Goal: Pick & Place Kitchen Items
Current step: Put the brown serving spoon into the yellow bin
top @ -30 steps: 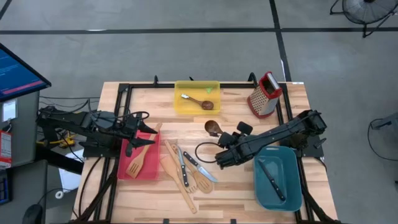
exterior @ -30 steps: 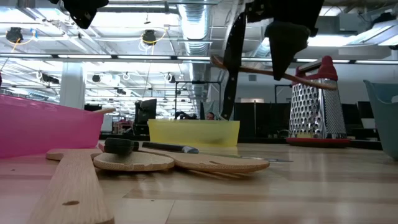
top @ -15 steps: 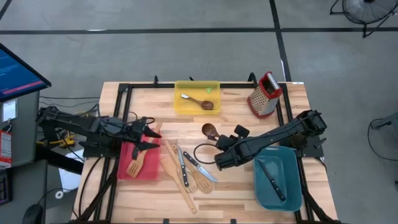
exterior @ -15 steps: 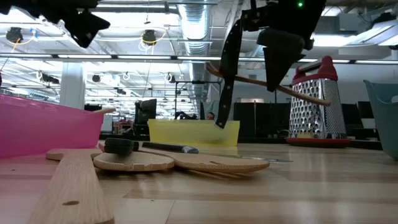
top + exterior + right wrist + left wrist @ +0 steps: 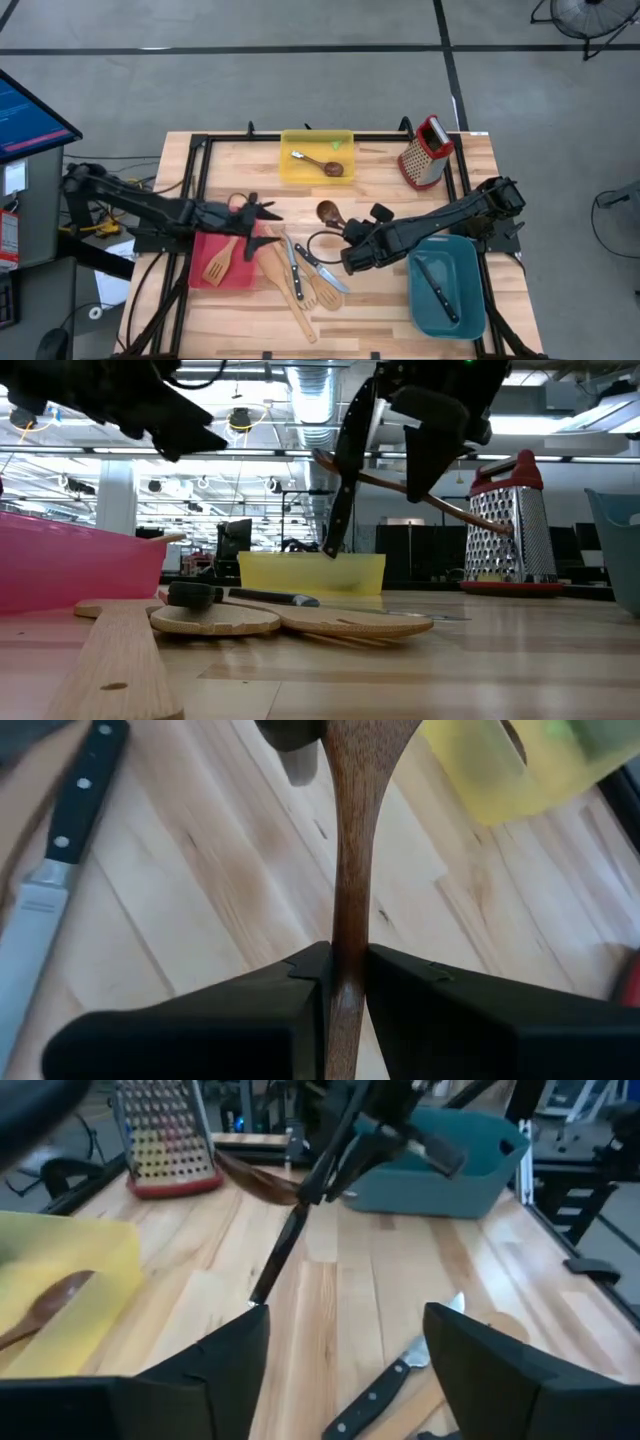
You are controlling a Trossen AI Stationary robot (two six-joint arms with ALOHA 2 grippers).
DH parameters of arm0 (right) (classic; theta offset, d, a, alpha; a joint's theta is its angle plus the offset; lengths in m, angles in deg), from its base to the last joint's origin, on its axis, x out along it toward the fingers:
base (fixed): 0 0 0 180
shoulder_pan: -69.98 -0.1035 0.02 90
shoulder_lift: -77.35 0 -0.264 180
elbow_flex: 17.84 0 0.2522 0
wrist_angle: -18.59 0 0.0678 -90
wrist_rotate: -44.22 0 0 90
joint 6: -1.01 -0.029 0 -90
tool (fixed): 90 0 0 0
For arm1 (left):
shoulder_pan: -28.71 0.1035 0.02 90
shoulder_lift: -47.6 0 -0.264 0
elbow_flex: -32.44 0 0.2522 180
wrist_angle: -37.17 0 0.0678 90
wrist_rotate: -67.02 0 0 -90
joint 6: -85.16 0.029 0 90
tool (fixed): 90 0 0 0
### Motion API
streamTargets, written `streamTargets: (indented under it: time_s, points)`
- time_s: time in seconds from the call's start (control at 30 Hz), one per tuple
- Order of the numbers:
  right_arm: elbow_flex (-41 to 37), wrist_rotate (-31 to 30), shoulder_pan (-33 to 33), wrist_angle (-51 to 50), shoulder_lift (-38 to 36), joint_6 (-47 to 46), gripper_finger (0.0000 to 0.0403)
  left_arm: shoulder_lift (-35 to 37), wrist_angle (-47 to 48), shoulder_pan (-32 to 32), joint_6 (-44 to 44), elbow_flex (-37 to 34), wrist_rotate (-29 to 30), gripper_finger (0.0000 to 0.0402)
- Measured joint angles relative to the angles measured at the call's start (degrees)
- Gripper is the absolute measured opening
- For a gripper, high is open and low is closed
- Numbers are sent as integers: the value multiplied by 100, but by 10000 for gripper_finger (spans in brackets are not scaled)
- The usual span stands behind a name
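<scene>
1. The right pincer point(image 5: 352, 237) is clenched on a dark brown wooden spoon point(image 5: 327, 212), carried clear of the counter point(image 5: 380, 190) near its middle; the right wrist view shows the handle point(image 5: 346, 870) pinched between both fingers point(image 5: 250, 1000).
2. In the low view the spoon point(image 5: 400, 485) hangs in the air in front of the red-topped grater point(image 5: 510, 525), tilted, with its bowl end higher.
3. The left pincer point(image 5: 262, 213) reaches in from the left edge, over the inner side of the red bin point(image 5: 205, 270). Its fingers point(image 5: 200, 1370) are released, spread apart with nothing between them.
4. The red bin sits near the left edge and holds a pale slotted turner point(image 5: 218, 262).
5. A loose heap lies in the middle toward the front edge: pale spatulas point(image 5: 283, 275) and two black-handled knives point(image 5: 318, 268), crossing one another.
6. The yellow bin point(image 5: 290, 172) stands at the middle of the back edge, with another dark spoon point(image 5: 325, 165) inside.
7. The teal bin point(image 5: 460, 310) sits at the front right corner and holds a black-handled knife point(image 5: 436, 287).
8. The grater point(image 5: 425, 152) stands upright near the back right corner.
</scene>
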Motion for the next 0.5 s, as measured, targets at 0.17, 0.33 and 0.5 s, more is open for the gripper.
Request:
streamTargets:
  time_s: [0.17,0.33,0.5]
  points:
    - [193,0,17,34,0,247,48,-826,-777,0,-7,-2,0,280]
    - [382,-2,60,64,0,446,48,-1415,-1629,0,2,-2,-7,287]
    - [455,-2,98,195,0,673,48,-1880,-2116,56,136,0,-10,287]
